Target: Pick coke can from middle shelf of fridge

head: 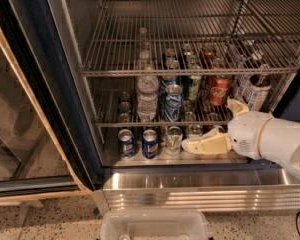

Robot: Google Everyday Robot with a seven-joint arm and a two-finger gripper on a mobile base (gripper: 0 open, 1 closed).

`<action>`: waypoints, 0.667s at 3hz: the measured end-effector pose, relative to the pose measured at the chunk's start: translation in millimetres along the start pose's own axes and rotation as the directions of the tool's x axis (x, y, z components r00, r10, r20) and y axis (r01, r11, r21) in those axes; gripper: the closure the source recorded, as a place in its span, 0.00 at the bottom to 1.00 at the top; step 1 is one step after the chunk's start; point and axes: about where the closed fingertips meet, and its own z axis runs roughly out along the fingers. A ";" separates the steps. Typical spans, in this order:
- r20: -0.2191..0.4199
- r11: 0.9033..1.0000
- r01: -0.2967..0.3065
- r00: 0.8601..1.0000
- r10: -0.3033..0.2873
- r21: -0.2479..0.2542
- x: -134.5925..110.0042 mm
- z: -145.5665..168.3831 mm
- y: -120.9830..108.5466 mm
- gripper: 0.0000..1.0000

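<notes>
The white arm [277,145] reaches in from the right, low and roughly level. Its gripper [200,143] points left beside the cans [150,143] on the floor of the fridge [40,84], below the middle shelf [115,124]. It is fully open and grips nothing. The coke can [220,90] stands upright on that shelf, above the gripper and apart from it.

White arm [282,145] extended from the right, cream tool [202,143] held low, pointing left

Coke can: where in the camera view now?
The coke can stands right of centre on the middle shelf, between a green can and a white-labelled container; the gripper is below it, by the bottom row.
</notes>
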 end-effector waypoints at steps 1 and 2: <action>0.035 0.998 -0.011 0.999 0.009 0.069 -12.4 3.3 -12.3 0.00; 0.046 0.997 -0.010 0.999 0.006 0.074 -12.0 4.3 -12.0 0.00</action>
